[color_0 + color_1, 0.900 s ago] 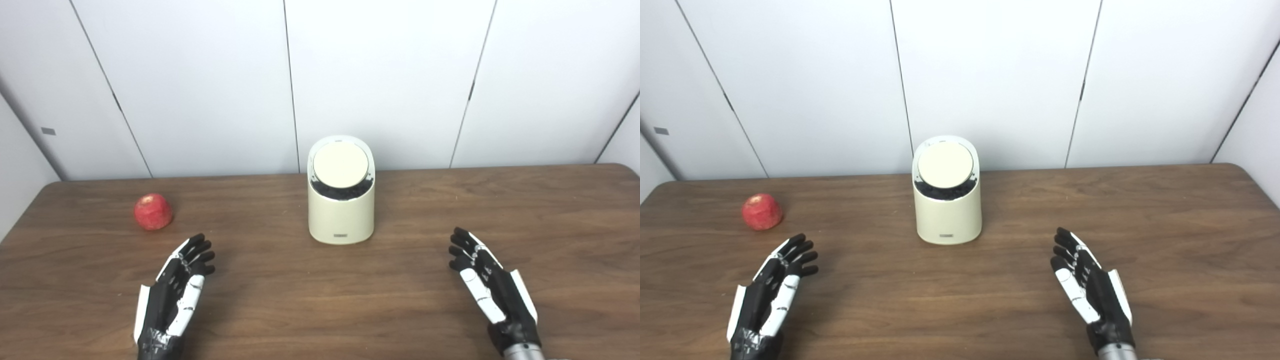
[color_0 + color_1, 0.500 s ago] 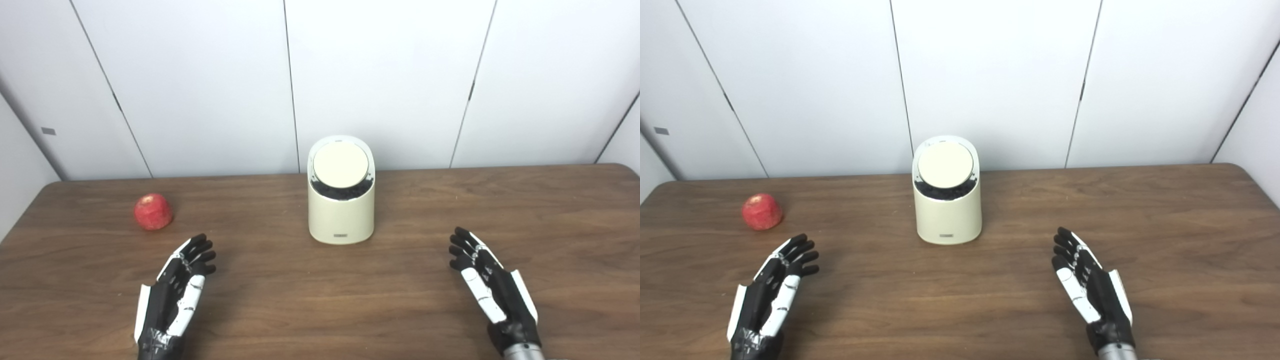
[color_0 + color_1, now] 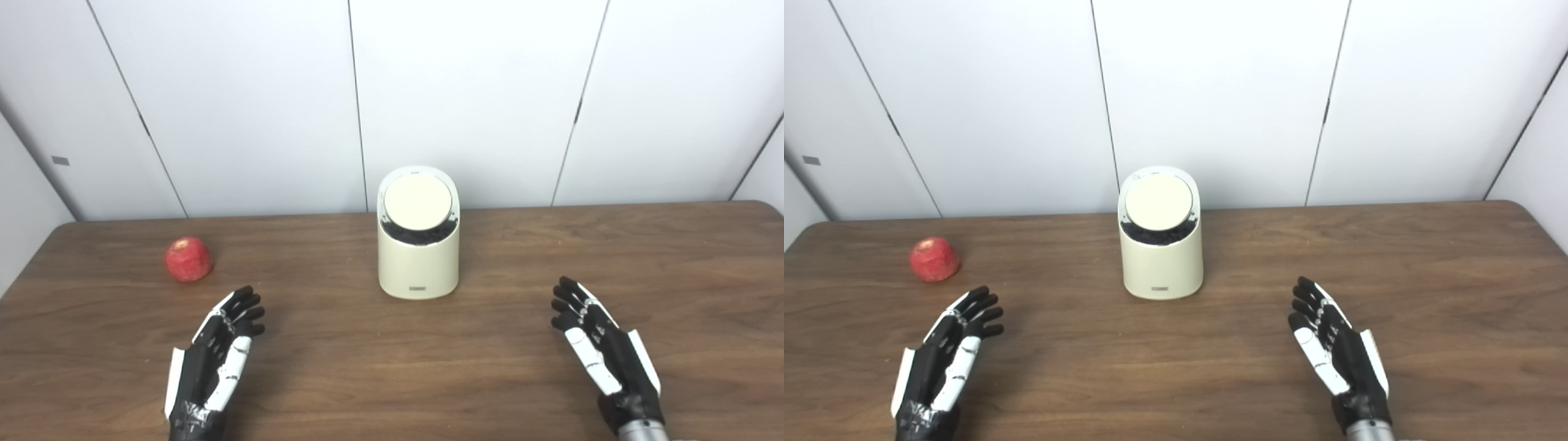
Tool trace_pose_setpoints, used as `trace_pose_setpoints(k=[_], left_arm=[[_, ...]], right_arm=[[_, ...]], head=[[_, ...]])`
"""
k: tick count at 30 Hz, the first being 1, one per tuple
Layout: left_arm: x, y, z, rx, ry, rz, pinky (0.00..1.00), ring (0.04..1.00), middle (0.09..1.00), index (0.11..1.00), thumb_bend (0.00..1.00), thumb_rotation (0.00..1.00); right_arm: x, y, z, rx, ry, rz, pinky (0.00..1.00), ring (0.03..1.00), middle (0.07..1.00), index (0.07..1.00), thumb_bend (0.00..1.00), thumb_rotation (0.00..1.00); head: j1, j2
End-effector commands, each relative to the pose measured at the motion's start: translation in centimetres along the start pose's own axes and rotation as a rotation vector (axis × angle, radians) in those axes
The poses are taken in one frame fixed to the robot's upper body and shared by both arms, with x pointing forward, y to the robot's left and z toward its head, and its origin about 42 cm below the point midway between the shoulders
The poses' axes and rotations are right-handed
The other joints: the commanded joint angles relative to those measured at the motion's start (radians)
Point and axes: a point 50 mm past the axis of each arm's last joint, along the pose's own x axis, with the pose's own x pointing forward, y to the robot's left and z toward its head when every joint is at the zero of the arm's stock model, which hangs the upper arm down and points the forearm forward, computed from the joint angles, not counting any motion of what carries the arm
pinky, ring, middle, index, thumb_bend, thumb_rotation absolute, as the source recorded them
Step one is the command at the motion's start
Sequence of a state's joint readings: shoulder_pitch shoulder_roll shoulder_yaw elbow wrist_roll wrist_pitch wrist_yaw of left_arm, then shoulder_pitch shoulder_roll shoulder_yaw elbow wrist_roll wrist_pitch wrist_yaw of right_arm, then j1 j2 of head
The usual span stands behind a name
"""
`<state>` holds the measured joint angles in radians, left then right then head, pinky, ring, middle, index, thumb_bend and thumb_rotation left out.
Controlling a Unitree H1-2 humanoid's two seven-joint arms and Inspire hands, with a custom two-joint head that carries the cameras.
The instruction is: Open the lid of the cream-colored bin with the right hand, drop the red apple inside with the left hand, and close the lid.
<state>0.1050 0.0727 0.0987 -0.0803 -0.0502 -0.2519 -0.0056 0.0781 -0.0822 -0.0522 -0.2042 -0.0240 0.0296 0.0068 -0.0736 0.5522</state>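
The cream-colored bin (image 3: 418,263) stands upright at the middle of the wooden table (image 3: 392,380), its round lid (image 3: 418,203) down on top with a dark gap under its front edge. A red apple (image 3: 188,259) lies on the table to the left, apart from the bin. My left hand (image 3: 215,355) rests open at the front left, fingers stretched out, a short way in front of and right of the apple. My right hand (image 3: 603,352) is open at the front right, well clear of the bin, holding nothing.
White wall panels (image 3: 465,98) rise right behind the table's far edge, close to the bin's back. Bare wood lies between the two hands and on the right half of the table.
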Motion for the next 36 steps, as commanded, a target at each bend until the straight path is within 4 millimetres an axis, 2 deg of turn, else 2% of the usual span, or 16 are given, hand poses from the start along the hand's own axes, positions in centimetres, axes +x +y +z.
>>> trace_pose_setpoints(k=[1,8,12,14,15,18,22,25,29,36], left_arm=[[-1.8,0.2,-2.4,0.004,0.092,0.014,0.71,0.776,0.809,0.831,0.44,0.57],[-1.8,0.3,-2.4,0.007,0.086,0.008,0.72,0.784,0.816,0.838,0.42,0.56],[-1.9,0.2,-2.6,0.006,0.088,0.004,0.71,0.771,0.805,0.836,0.43,0.57],[-1.9,0.1,-2.6,0.006,0.088,0.004,0.72,0.773,0.807,0.835,0.44,0.57],[-1.9,0.0,-2.6,0.006,0.090,0.006,0.72,0.775,0.808,0.835,0.44,0.57],[-2.2,-0.2,-2.6,0.011,0.094,0.006,0.72,0.773,0.805,0.837,0.45,0.58],[-2.7,-0.6,-2.6,0.017,0.095,0.003,0.70,0.764,0.801,0.832,0.41,0.57],[-3.0,-0.8,-2.6,0.017,0.088,-0.004,0.70,0.771,0.806,0.835,0.42,0.54],[-3.4,-1.0,-2.8,-0.001,0.087,-0.006,0.70,0.782,0.811,0.839,0.45,0.52],[-3.7,-1.3,-2.9,-0.016,0.095,-0.016,0.73,0.799,0.827,0.849,0.41,0.50]], right_arm=[[0.8,0.0,1.4,0.002,-0.076,-0.007,0.80,0.864,0.877,0.878,0.44,0.70],[0.7,0.0,1.4,-0.004,-0.074,-0.009,0.80,0.866,0.880,0.878,0.43,0.69],[1.4,0.1,1.9,-0.008,-0.091,-0.007,0.78,0.863,0.885,0.885,0.51,0.62],[2.4,0.3,2.7,-0.055,-0.110,-0.018,0.75,0.846,0.877,0.878,0.55,0.57],[3.1,0.5,3.3,-0.094,-0.124,-0.019,0.73,0.830,0.862,0.869,0.59,0.58],[5.0,0.7,5.0,-0.197,-0.155,-0.015,0.78,0.825,0.849,0.871,0.68,0.63],[7.7,0.8,7.0,-0.244,-0.200,0.003,0.83,0.860,0.869,0.882,0.78,0.58],[9.3,1.0,8.3,-0.296,-0.225,0.011,0.83,0.864,0.878,0.888,0.82,0.56],[11.8,2.3,10.6,-0.345,-0.257,0.014,0.82,0.867,0.875,0.889,0.89,0.54],[15.7,5.2,14.0,-0.379,-0.328,0.064,0.82,0.889,0.883,0.907,0.89,0.45]], head=[[-0.001,0.000],[-0.004,-0.002],[-0.004,-0.014],[-0.005,-0.018],[-0.003,-0.026],[0.009,-0.040],[0.031,-0.069],[0.036,-0.082],[0.036,-0.097],[0.039,-0.126]])
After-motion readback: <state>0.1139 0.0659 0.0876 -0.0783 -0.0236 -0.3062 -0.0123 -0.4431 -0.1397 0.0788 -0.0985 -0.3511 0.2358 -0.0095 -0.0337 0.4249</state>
